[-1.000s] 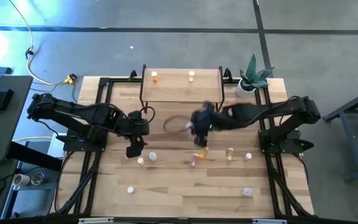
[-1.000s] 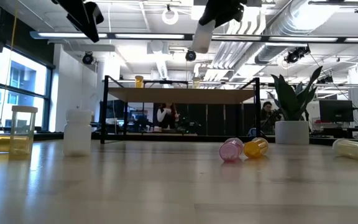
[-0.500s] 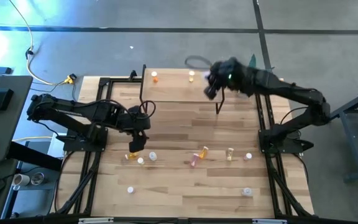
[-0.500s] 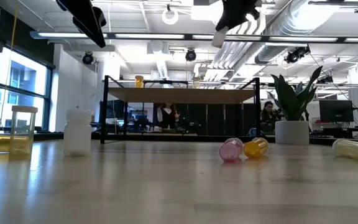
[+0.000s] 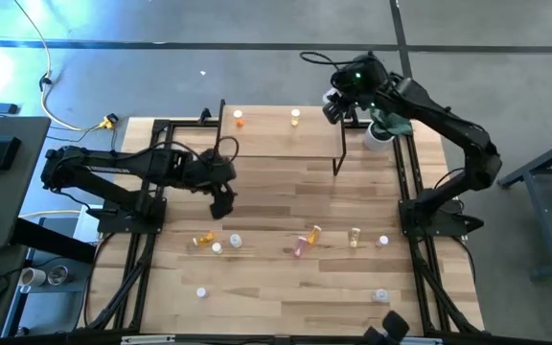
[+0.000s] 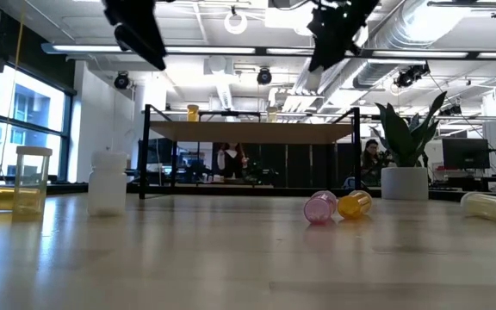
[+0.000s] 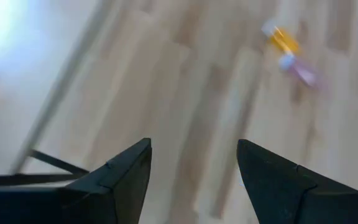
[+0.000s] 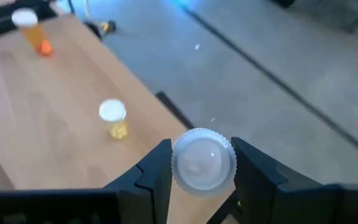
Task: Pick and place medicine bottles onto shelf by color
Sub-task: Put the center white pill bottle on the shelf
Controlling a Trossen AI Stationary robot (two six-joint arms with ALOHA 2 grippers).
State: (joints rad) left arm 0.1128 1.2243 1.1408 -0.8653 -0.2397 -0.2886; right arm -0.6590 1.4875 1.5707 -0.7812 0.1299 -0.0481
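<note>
The light-wood shelf (image 5: pixel 281 139) stands at the table's far edge with an orange bottle (image 5: pixel 239 120) and a yellow bottle (image 5: pixel 296 117) upright on it. My right gripper (image 5: pixel 332 105) is high over the shelf's far right corner, shut on a white-capped bottle (image 8: pixel 202 163). My left gripper (image 5: pixel 221 203) is open and empty above the table, left of centre. A pink bottle (image 5: pixel 299 248) and an orange bottle (image 5: pixel 314 233) lie on their sides near the table's middle. Several more bottles stand or lie along that row. My right gripper pinches the white-capped bottle between its two fingers, one on each side at the cap's rim (image 8: pixel 176 164). The cap's round top faces the wrist camera. The bottle is lifted clear, high above the shelf's far edge.
A potted plant (image 5: pixel 389 123) stands at the far right corner beside the shelf. Bottles lie near the table's left (image 5: pixel 218 245), right (image 5: pixel 383 241) and near edge (image 5: pixel 200 292), (image 5: pixel 381 296). A clear jar (image 6: pixel 31 176) shows in the low view. People sit in the room behind (image 6: pixel 228 160).
My right gripper has carried the white-capped bottle up and from over the table's middle toward the far right, to over the shelf's far right corner. My left gripper has risen and moved toward the far edge and a little right, away from the bottles on the left.
</note>
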